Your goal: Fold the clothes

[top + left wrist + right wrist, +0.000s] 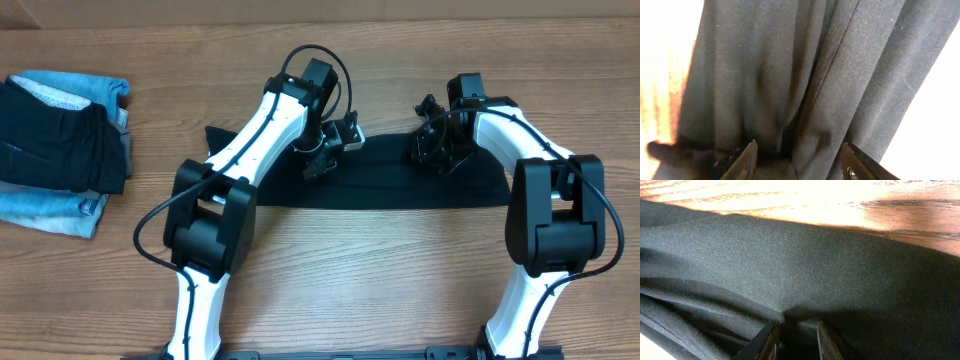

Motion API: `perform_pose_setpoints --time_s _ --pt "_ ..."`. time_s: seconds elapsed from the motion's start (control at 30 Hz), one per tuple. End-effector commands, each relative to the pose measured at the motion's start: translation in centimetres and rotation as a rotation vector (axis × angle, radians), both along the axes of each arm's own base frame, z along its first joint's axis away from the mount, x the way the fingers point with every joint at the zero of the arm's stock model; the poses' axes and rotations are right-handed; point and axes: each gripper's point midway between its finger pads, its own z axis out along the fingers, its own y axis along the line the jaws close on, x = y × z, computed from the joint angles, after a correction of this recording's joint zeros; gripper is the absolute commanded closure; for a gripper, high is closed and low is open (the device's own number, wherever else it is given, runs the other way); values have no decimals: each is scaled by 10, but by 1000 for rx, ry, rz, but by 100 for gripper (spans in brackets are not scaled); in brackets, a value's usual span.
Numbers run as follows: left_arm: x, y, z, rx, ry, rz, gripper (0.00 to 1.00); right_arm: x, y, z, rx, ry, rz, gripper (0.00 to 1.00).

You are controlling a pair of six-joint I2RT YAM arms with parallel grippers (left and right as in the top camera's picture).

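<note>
black t-shirt (390, 182) is lying on the wooden table (350, 270), pretty much dead centre, folded down into one long flat strip running left to right. a pointy bit of it sticks out at the far left end, behind the left arm.

left gripper (322, 165) is down on the left part of the strip. from its wrist cam the two fingers (746, 161) sit wide apart with a soft ridge of cloth between them, and nothing looks squeezed, so i'd call that one let go, just resting over the shirt. you can see a seam line running up the fabric in that view.

right gripper (437, 155) is over on the right part of the strip, near the back edge. its fingers (767, 342) are close together and the cloth puckers right where it goes in between them, but it's partly open over the t-shirt, not pinching it.

off at the left edge of the table, well apart from the shirt, there's a pile with a dark folded garment (50, 145) lying on top of some light blue denim (60, 215).
</note>
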Motion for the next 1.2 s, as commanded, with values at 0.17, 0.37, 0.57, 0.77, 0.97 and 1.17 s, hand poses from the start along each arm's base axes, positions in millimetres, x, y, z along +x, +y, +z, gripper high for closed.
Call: perform_pose_setpoints --time_s 0.17,0.37,0.57,0.77,0.97,1.17 --pt "-15 -5 -20 4 73 -27 91 5 -18 -3 -95 -22 -18 66" --pt "-14 -6 4 12 94 31 90 4 -18 -3 -95 -19 -19 66" --pt "-27 -7 16 3 162 52 85 3 -18 -3 -95 -14 -18 66" --pt "-43 -22 20 -43 220 32 87 -2 -18 -4 -96 8 -17 66" --pt "-62 -39 16 -19 235 -28 87 -10 -14 6 -76 56 -13 79" --pt "-62 -39 9 -20 233 -27 92 -30 -9 34 -41 137 -8 91"
